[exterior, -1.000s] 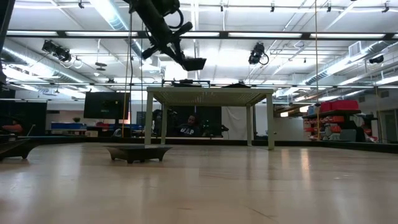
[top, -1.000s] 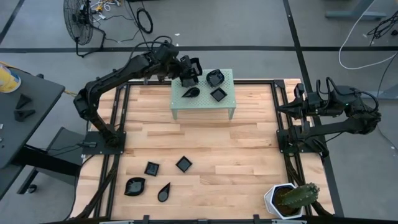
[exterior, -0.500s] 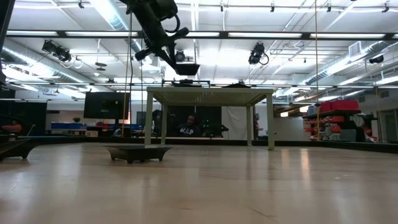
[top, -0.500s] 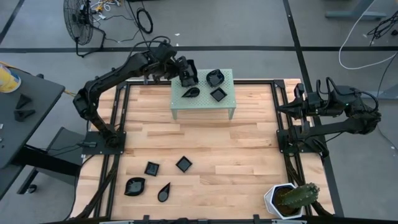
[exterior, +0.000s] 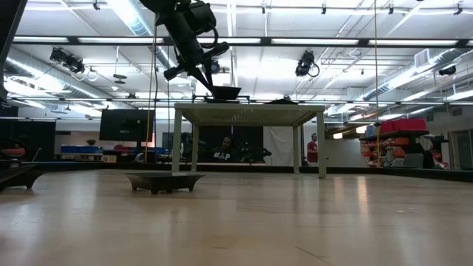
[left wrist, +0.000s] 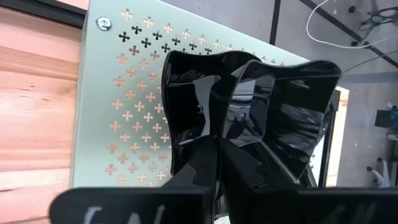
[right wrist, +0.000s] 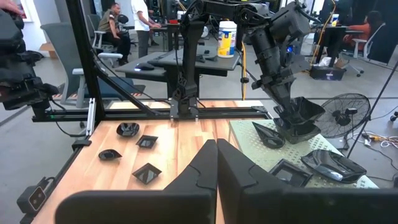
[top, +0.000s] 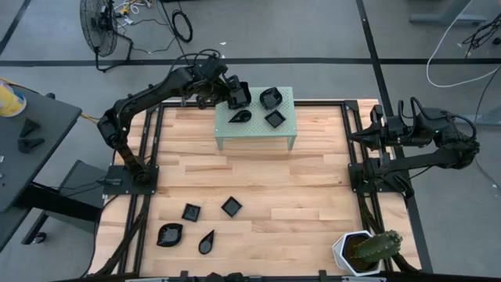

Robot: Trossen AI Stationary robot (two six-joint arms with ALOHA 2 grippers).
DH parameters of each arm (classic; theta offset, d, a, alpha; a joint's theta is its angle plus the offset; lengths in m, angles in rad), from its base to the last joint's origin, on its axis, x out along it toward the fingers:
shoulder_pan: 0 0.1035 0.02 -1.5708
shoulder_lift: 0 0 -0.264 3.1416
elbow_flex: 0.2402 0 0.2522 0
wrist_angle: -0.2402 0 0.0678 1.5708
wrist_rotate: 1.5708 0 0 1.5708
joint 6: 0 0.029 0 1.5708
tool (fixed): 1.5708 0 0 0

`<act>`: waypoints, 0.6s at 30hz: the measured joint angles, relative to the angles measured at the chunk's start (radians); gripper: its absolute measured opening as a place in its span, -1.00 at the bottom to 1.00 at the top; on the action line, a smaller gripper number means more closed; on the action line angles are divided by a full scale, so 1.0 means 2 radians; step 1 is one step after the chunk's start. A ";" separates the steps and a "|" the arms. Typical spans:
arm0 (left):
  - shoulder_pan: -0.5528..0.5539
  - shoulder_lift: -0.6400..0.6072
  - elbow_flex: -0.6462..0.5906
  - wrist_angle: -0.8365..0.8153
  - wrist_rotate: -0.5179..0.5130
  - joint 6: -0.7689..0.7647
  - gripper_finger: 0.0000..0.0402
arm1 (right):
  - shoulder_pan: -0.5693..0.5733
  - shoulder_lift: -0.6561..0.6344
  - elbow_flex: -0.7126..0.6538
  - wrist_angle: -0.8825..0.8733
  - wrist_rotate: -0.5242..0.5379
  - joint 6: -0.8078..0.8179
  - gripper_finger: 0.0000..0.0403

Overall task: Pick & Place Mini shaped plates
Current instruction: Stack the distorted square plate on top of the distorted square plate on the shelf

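Observation:
My left gripper (top: 232, 92) is shut on a glossy black wavy-rimmed mini plate (left wrist: 261, 106) low over the far left corner of the pale green perforated stand (top: 254, 131). The stand's top carries a teardrop plate (top: 240, 117), a wavy plate (top: 271, 98) and a square plate (top: 275, 119). Several more plates lie on the wooden table near its front left, among them two square ones (top: 191, 211) (top: 231, 206) and a leaf-shaped one (top: 169, 234). My right gripper (right wrist: 216, 152) is shut on nothing and waits over the rail at the table's right side. My left gripper pinches the plate's raised rim (left wrist: 217, 127) between its two fingers, one finger inside the dish and one outside. The fingers slant down from the table's left side. The plate (right wrist: 303, 115) hangs tilted just over the stand's top; whether its lower edge touches, I cannot tell.
A white hexagonal pot with a cactus (top: 362, 251) stands at the table's front right corner. Bare wood lies between the stand and the front plates. Black frame rails (top: 348, 149) run along the table's sides. People show in the room behind.
My left gripper has gone down toward the stand's far left corner, tipping a little more downward. The held plate has sunk with it from well above the stand to just over its top.

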 joint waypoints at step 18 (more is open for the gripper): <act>0.003 0.003 0.000 0.000 -0.013 0.004 -0.53 | 0.000 0.000 0.000 0.000 0.000 0.000 -0.98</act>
